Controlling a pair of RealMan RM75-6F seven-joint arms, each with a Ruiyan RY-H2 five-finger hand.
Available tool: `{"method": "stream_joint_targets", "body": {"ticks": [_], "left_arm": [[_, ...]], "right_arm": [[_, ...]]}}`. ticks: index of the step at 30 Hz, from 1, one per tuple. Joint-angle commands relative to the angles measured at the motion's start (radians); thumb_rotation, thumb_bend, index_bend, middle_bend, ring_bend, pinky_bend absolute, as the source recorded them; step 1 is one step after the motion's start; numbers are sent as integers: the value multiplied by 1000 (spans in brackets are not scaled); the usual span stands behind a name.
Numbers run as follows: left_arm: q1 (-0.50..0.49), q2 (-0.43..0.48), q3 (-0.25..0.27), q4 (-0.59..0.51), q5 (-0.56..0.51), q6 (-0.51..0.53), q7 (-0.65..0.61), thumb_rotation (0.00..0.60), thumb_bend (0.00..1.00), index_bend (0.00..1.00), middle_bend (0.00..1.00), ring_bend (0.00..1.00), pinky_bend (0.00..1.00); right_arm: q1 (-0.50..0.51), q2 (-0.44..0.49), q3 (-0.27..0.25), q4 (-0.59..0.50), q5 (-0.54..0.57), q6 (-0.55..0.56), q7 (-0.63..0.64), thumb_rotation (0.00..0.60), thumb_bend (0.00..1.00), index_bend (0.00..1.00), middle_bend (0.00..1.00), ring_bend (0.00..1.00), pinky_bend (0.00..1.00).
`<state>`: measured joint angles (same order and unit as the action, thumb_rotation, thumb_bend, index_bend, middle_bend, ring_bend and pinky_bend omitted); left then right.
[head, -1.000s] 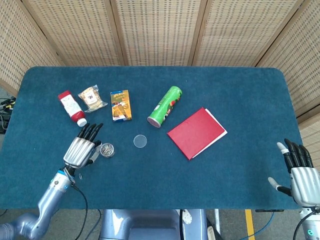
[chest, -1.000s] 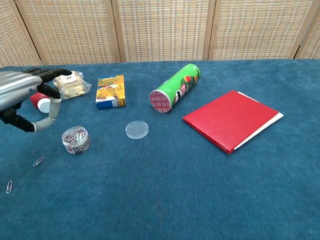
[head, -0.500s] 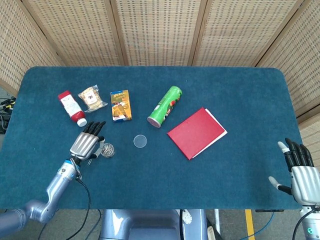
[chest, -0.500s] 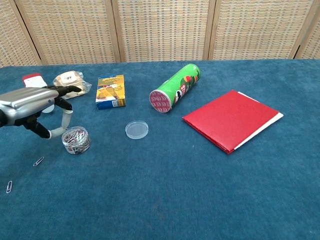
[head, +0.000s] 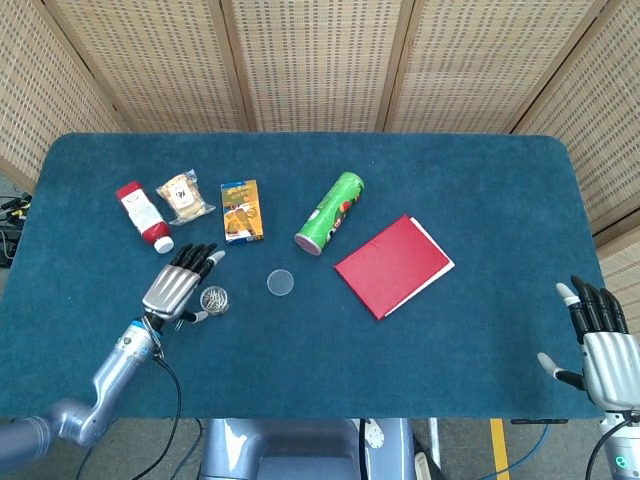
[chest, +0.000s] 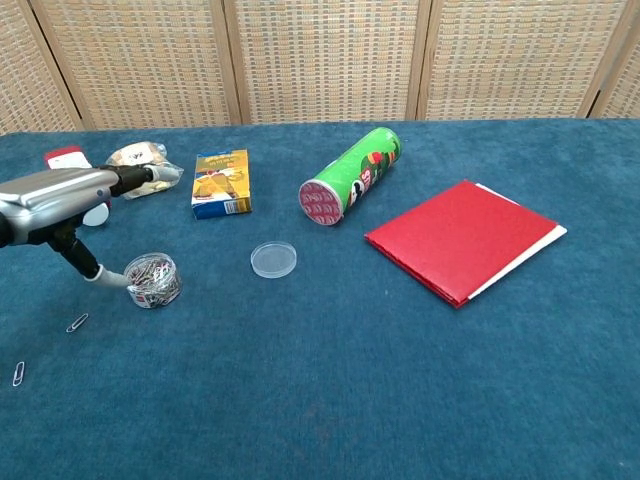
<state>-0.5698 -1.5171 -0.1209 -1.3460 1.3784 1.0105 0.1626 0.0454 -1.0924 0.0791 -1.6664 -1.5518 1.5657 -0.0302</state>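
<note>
Right hand (head: 604, 352): lay at the lower right edge of the frame, fingers spread, holding nothing.
Left hand (head: 178, 289): hovered at the lower left, fingers extended behind the jar, thumb low beside it, gripping nothing.
Paperclip jar (chest: 152, 279): stood open on the blue surface (head: 470, 190), just right of that hand; loose clips (chest: 76, 323) lay nearby.
Lid (chest: 273, 260): lay apart, right of the jar.
Advice: it seemed wise to close thumb and fingers evenly around the wall, keeping the jar upright.
Snack can (head: 329, 213): lay farther back.
</note>
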Motion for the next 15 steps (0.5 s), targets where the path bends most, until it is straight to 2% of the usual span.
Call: {"method": "stream_joint_targets", "body": {"ticks": [1, 5, 8, 12, 15], "left_arm": [[15, 53, -9, -64, 16, 50, -18, 600, 11, 0, 0, 0, 0], [74, 160, -23, -185, 23, 164, -18, 600, 0, 0, 0, 0, 0], [153, 250, -20, -283, -2, 267, 0, 600, 0, 0, 0, 0, 0], [295, 344, 20, -381, -15, 438, 11, 600, 0, 0, 0, 0, 0], [375, 383, 61, -423, -8, 507, -32, 600, 2, 0, 0, 0, 0]], "right_arm": [[-1, 1, 0, 0, -1, 1, 3, 600, 0, 56, 0, 0, 0], [-3, 5, 0, -3, -4, 6, 10, 600, 0, 56, 0, 0, 0], [-6, 8, -2, -5, -8, 13, 13, 600, 0, 56, 0, 0, 0], [-9, 10, -5, -9, -18, 20, 12, 600, 0, 56, 0, 0, 0], [-11, 11, -5, -9, -22, 26, 12, 600, 0, 56, 0, 0, 0]]}}
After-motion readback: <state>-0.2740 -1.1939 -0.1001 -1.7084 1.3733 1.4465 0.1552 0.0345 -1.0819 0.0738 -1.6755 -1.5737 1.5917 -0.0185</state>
